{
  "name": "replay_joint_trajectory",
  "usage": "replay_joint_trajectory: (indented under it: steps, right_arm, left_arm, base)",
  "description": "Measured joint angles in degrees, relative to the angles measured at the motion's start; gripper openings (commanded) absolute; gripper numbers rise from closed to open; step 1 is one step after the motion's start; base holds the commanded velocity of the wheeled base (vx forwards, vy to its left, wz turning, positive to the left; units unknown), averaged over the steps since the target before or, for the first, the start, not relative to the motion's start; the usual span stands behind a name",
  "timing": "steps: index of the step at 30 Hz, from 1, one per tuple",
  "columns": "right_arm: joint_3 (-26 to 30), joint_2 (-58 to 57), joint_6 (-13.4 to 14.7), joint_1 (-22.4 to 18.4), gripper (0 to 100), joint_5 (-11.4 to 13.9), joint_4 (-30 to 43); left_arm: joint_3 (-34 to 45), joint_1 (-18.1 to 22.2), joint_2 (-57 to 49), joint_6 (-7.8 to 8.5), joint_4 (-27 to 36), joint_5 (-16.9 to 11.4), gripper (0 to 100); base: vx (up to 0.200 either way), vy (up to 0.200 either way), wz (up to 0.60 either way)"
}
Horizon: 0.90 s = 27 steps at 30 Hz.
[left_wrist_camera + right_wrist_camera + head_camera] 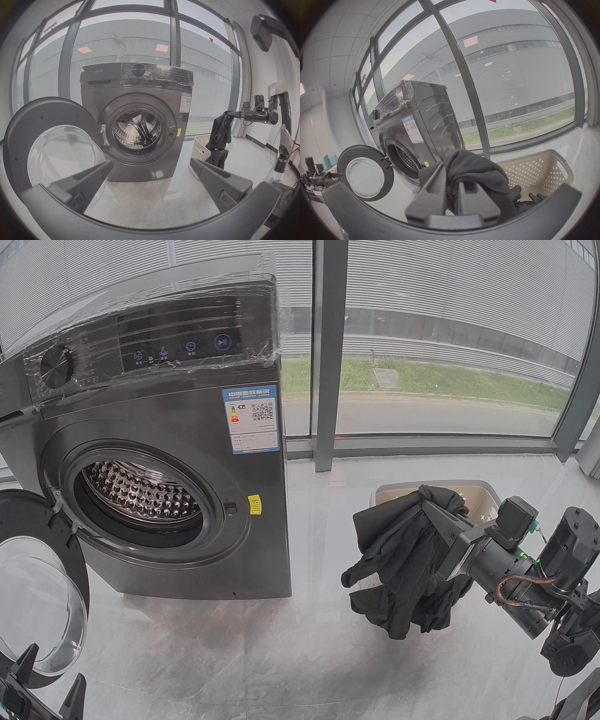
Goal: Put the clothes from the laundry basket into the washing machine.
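The right hand [432,510] is clamped on a limp black knit garment [400,559] that hangs in folds over the rim of the cream, star-perforated plastic laundry basket [484,496], which stands at the glossy floor's window edge. The left hand [150,164] is spread open and empty, facing the grey washing machine [187,415]. Its round glass door [31,602] stands open, baring the dimpled steel drum [140,490].

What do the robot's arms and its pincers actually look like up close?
The right arm is a dark grey metal cylinder with black rounded joint housings, a thin orange cable loop and small green lights. The right pincer and left pincer each have two matte dark grey wedge-shaped fingers tapering toward the tips.
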Motion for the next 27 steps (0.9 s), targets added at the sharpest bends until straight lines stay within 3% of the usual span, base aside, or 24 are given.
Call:
replay_joint_trajectory:
  steps: [10, 16, 27]
  right_arm:
    - [0.06, 0.02, 0.04, -0.09, 0, -0.06, 0.07]
    - [0.33, 0.07, 0.09, -0.09, 0, -0.06, 0.10]
    - [0.41, 0.22, 0.09, -0.09, 0, -0.09, 0.07]
  left_arm:
    - [0.00, 0.01, 0.00, 0.00, 0.00, 0.04, 100]
    - [0.00, 0.00, 0.00, 0.00, 0.00, 0.04, 100]
    - [0.00, 0.01, 0.00, 0.00, 0.00, 0.01, 100]
  base:
    - [-0.200, 0.000, 0.00]
    - [0.000, 0.000, 0.00]
    - [0.000, 0.200, 0.00]
